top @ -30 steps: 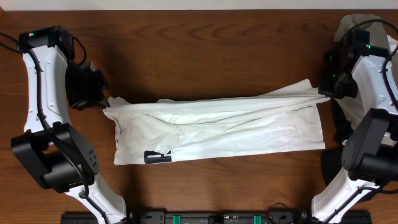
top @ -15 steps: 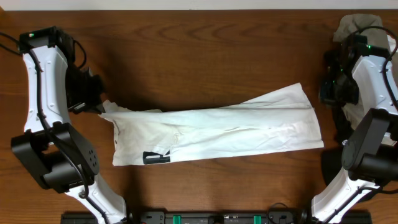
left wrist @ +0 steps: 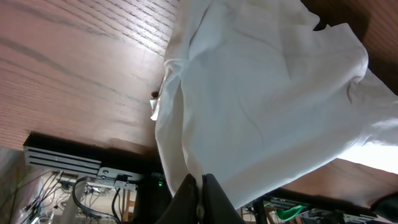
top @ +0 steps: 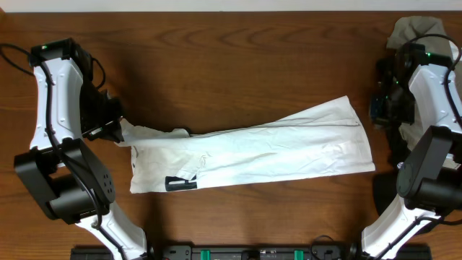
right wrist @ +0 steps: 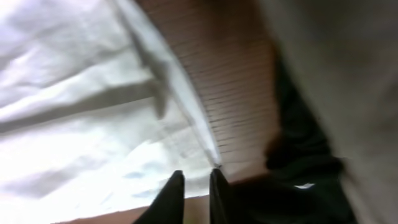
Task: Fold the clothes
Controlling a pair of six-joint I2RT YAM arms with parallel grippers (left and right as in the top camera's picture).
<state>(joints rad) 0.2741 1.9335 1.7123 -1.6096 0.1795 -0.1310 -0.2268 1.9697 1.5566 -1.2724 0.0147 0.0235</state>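
overhead: t-shirt (top: 253, 155) edge seemingly near right gripper (top: 380, 110)

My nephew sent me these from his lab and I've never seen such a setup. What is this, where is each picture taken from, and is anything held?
Two robot arms stand at a wooden table, each ending in two-fingered jaws. The wide picture looks straight down: left arm on its left, right arm on its right. The other two come from cameras on the wrists, looking out past the jaws. A white T-shirt with a black print lies stretched across the table. The left jaws are shut on its edge. The right jaws stand slightly apart beside the shirt's other end, holding nothing. A grey garment sits at the far right corner.
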